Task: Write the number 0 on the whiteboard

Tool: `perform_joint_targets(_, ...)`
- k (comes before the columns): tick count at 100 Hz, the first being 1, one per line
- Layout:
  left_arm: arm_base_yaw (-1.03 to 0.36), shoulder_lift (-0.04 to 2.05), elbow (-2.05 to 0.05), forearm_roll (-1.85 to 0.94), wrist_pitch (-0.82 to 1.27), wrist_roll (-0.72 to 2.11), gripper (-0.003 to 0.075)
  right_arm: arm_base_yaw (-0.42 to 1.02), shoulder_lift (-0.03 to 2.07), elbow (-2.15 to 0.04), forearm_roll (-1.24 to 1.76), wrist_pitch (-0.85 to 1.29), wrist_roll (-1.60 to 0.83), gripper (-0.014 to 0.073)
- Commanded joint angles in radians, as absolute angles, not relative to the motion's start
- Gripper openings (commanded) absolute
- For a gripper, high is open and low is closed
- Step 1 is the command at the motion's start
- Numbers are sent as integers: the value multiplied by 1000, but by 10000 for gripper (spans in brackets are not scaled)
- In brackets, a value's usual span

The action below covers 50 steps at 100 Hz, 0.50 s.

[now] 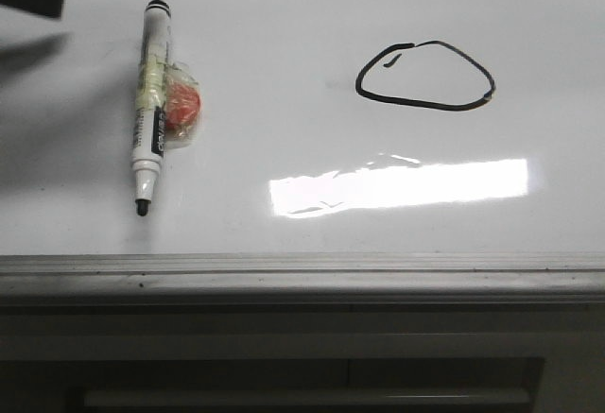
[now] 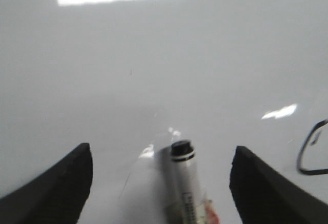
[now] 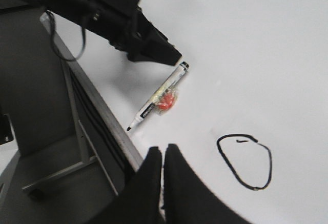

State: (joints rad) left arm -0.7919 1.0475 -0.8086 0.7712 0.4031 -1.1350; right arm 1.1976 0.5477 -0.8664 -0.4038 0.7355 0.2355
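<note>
The grey ridged edge of the whiteboard (image 1: 302, 264) is running across the front, closest to us, and the white board is stretching away behind it. A bright patch of light (image 1: 397, 186) is shining on the board just past the edge. A little farther back on the left, a marker (image 1: 151, 111) is lying flat on the board with its black tip pointing toward the front edge and its black end pointing away. A small red thing wrapped in clear tape (image 1: 181, 106) is sticking to the marker's right side. Off to the right and well apart from the marker, the number 0 (image 1: 425, 76) is sitting on the board as a black loop, wider than it is tall, with a small tick near its upper left. At the far left, the left gripper (image 2: 161, 183) is hanging over the back end of the marker, and its two black fingers (image 2: 56, 185) are standing wide apart on either side of the marker without touching it. In the right wrist view, the right gripper (image 3: 164, 157) is hanging over the board near its edge, with its two fingers pressed together and nothing between them. From there the marker (image 3: 156, 97) and the number 0 (image 3: 245, 160) are both showing on the white board (image 3: 256, 55), with the left arm (image 3: 102, 8) reaching in above the marker's end.
</note>
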Motion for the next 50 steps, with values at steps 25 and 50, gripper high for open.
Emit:
perform_joint_targets(25,-948,538,-816,795,674,-1001,195,1191,382,-715,-659,632,422,-47)
perform_joint_targets(50,-1004,233,-624,740,681,-960,-20,1191,172,-499,-961,652,717,-47)
